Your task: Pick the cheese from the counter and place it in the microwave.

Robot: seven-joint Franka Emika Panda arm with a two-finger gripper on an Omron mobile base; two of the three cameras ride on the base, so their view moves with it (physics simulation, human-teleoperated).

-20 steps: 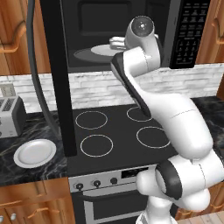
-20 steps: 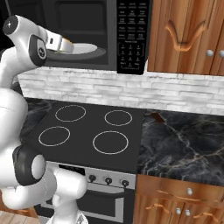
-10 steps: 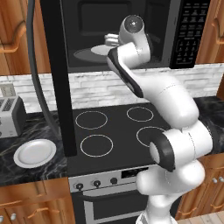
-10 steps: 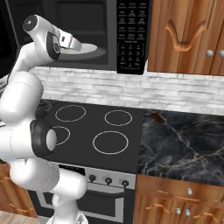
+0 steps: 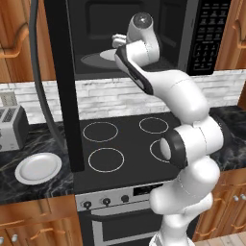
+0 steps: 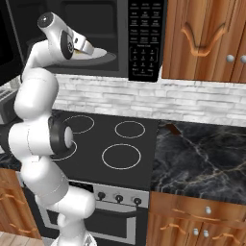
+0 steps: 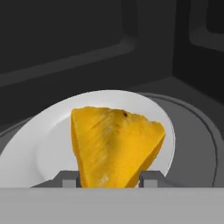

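The arm has pushed further in since a second ago: the hand was then at the mouth of the microwave (image 5: 144, 43), now the gripper (image 7: 109, 178) sits inside the dark cavity, and the elbow has swung up and toward the oven. The base views have not shifted; stovetop, toaster and plate lie as they did.

In the hand view the fingertips (image 7: 69, 178) are pinching the cheese (image 7: 114, 146), one tip at each lower flank, at seven and five o'clock of the wedge. The single yellow-orange wedge fills the centre of that view and hangs in front of the round white turntable plate (image 7: 39, 144); whether it touches the plate I cannot tell. From the right base view the cheese (image 6: 79, 49) shows as a small orange sliver at the end of the hand, over the turntable.

Counting: one cheese, one microwave, one turntable plate. On the stovetop (image 5: 120, 144), four ring burners. On the counter (image 5: 29, 185) at eight o'clock of the left base view, one white plate (image 5: 37, 167) and, behind it, one silver toaster (image 5: 10, 129), apart from each other.
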